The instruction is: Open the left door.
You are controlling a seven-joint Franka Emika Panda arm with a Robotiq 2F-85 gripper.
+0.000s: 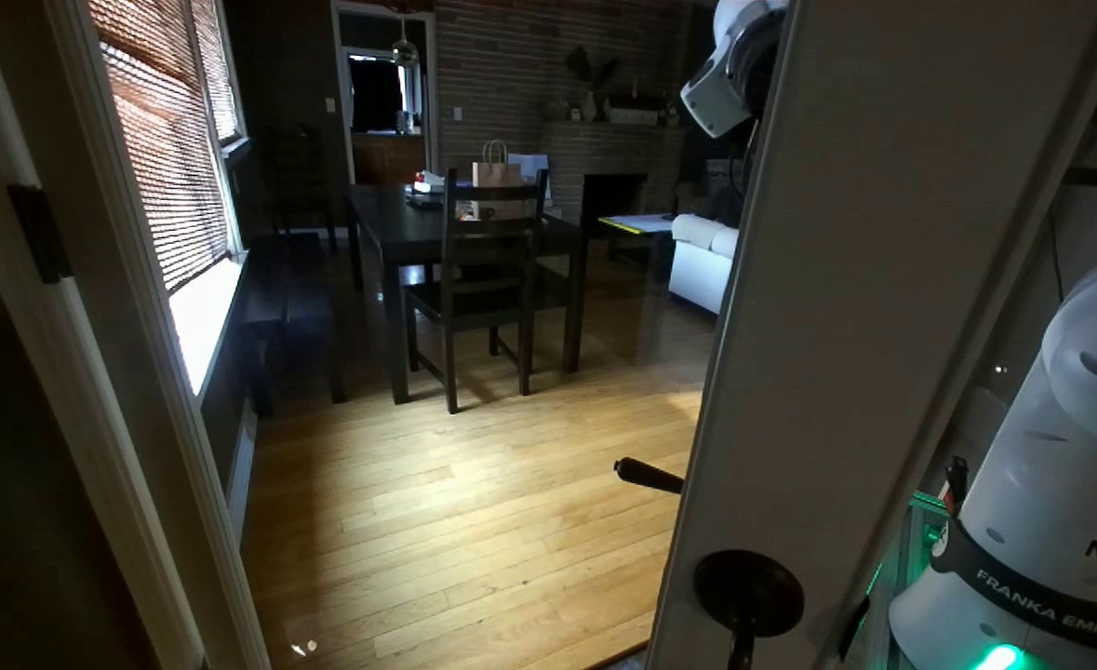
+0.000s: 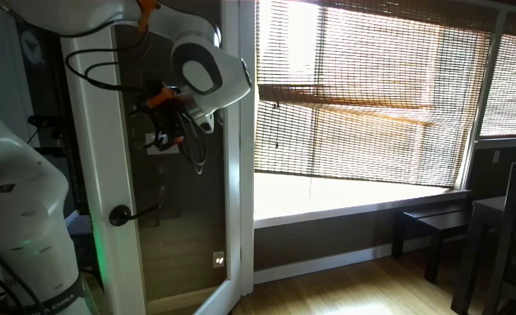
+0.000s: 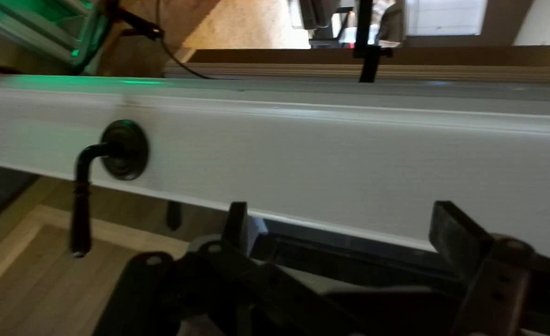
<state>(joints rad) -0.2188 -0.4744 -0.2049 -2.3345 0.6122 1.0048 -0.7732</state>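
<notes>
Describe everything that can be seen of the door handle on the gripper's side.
The handle is a nearly black lever, metal by its look. Its round, ringed plate lies flat on the white door rail. A short neck bends into a straight grip, roughly level, so it seems not pressed. The tip reaches past the rail, in front of the glass. Only the door appears to touch the handle; the open gripper is apart from it.

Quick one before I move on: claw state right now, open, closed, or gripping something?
Claw: open, holding nothing; the black door lever is outside its grip.
</notes>
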